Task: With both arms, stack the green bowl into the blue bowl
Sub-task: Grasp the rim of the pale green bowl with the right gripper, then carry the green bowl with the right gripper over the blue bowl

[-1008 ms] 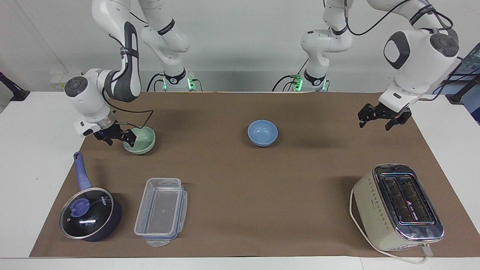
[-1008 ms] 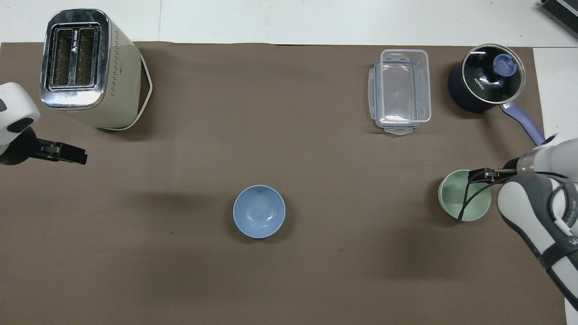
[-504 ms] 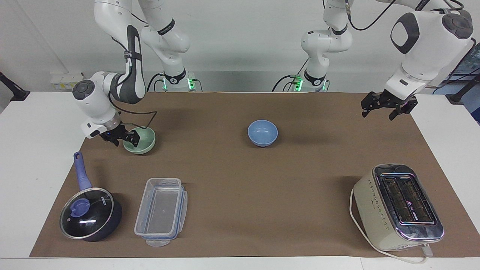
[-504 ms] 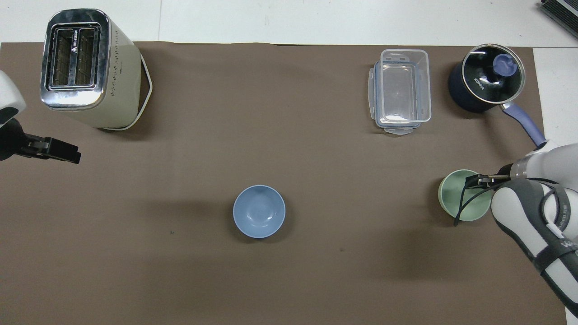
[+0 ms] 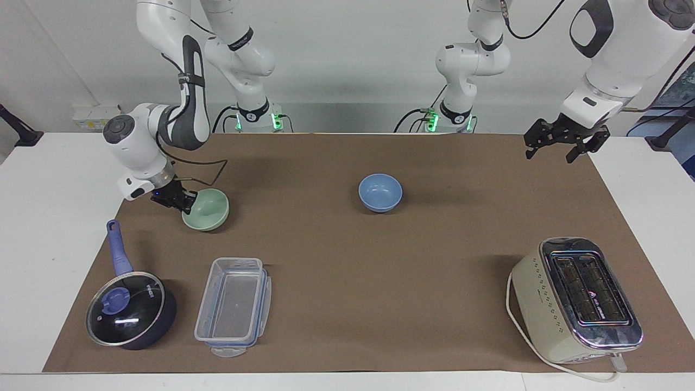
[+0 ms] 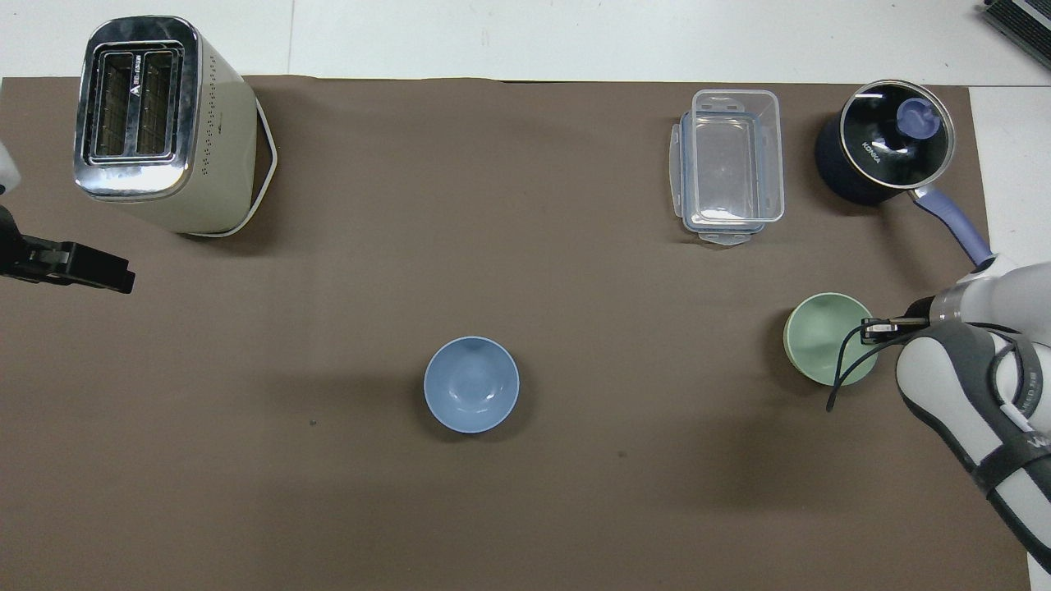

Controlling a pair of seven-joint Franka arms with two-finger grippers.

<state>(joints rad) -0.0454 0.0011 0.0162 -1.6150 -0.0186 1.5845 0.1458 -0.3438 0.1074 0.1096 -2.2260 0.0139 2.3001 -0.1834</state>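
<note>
Your right gripper point(image 5: 183, 200) pinches the green bowl point(image 5: 207, 209) by its rim, tilted; the blue bowl point(image 5: 380, 192) sits empty mid-mat toward the left arm's end. Your left gripper point(image 5: 561, 139) hangs spread above the mat's point(image 5: 380, 282) edge.

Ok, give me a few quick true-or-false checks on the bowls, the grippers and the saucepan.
1. The green bowl is in the blue bowl: false, they are apart and the blue bowl is empty.
2. The right gripper is at the green bowl's rim: true.
3. The left gripper holds the blue bowl: false, it hangs open and empty over the left arm's end of the mat.
4. The saucepan has its lid on: true.
</note>
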